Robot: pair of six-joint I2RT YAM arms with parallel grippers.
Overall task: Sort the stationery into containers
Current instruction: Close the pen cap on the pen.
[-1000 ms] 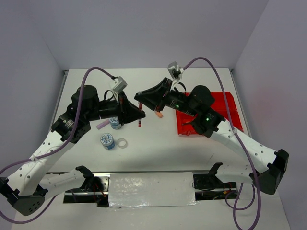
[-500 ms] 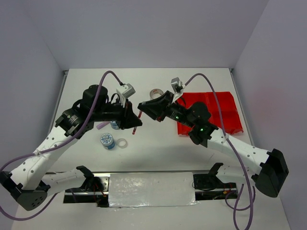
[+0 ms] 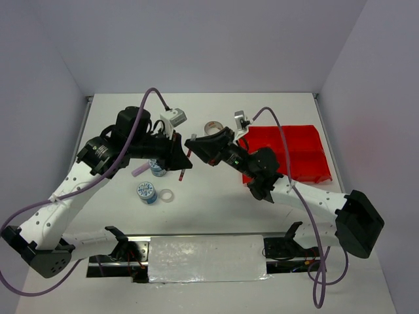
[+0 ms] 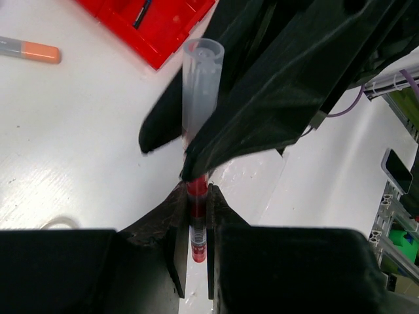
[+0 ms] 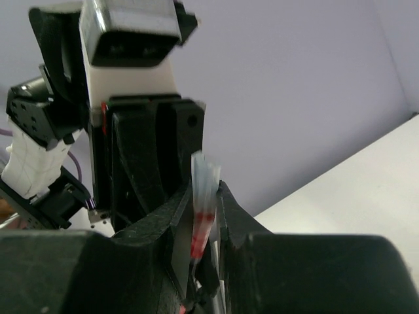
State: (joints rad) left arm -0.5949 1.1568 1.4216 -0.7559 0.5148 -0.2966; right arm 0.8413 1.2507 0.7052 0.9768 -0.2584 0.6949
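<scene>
Our left gripper (image 4: 198, 199) is pinching the thin red pen (image 4: 198, 229) near its red end, the jaws drawn in until only the barrel is sitting between them. Our right gripper (image 5: 204, 196) is clamping the same pen further along toward its clear end (one of its fingers is crossing in front of the barrel in the left wrist view), and its jaws are just as narrow. We are seeing the two grippers meeting nose to nose over the white table (image 3: 216, 209), with the pen tilting between them, just left of the red bin tray (image 3: 301, 140) and outside it. Further out, a grey-and-orange marker (image 4: 29, 51) is lying on the table near the tray's corner. Under the left arm, a blue-white patterned tub is sitting beside a lilac marker (image 3: 139, 171). Nearer us, a second patterned tub (image 3: 146, 192) is standing just beside the small clear tape ring (image 3: 167, 195). Beyond the grippers, the grey tape roll (image 3: 212, 125) is resting on the far side.
</scene>
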